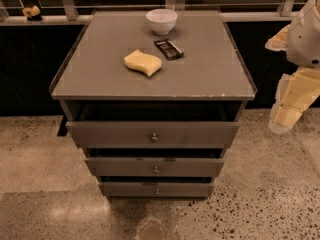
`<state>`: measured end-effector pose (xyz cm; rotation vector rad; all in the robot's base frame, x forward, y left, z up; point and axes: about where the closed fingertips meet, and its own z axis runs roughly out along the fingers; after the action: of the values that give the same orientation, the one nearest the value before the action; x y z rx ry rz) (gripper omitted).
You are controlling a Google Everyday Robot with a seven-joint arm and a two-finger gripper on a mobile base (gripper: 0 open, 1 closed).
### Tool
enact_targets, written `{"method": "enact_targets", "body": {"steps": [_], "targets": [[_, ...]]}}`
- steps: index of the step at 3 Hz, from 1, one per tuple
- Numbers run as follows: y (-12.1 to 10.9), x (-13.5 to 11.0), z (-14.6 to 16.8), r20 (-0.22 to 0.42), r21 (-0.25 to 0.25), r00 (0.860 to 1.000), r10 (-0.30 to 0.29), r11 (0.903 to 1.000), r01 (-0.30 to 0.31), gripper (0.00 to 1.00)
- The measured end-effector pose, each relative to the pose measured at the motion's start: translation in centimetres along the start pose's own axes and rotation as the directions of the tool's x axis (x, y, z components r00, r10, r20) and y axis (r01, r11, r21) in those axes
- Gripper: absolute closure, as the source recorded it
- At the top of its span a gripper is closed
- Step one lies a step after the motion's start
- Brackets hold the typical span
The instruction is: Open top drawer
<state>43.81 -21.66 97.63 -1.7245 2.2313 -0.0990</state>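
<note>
Desk: a grey-brown desk (pixel 210 69) with three drawers is seen from in front and above, at the centre of the view.
Top drawer: the top drawer (pixel 110 134) is found directly under the desk's top, at 6 o'clock from the things laid there. It is the widest and tallest of the three. A dark gap is seen between its front and the top's edge, so it is recorded as pulled partly out.
Knob: one small round knob (pixel 154 137) is set at the middle of that front.
Lower drawers: two narrower lower drawers (pixel 125 167) are stacked beneath.
On top: a white bowl (pixel 161 20) is placed at 12 o'clock. A yellow sponge (pixel 143 62) lies near the middle, and a dark wrapped bar (pixel 169 49) lies at 1 o'clock from it, close but apart.
Pincer: the pincer (pixel 281 120) is located at 3 o'clock, past the desk's right side, well apart from the knob.
Pincer state: fully open.
</note>
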Motion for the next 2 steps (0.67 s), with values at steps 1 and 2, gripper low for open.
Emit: {"method": "enact_targets", "body": {"steps": [1, 2], "targets": [[0.2, 0.0, -0.2, 0.002, 0.011, 1.000, -0.005, 0.9999, 0.004, 0.00], [3.3, 0.6, 0.1, 0.038, 0.020, 0.999, -0.036, 0.9992, 0.035, 0.00]]}}
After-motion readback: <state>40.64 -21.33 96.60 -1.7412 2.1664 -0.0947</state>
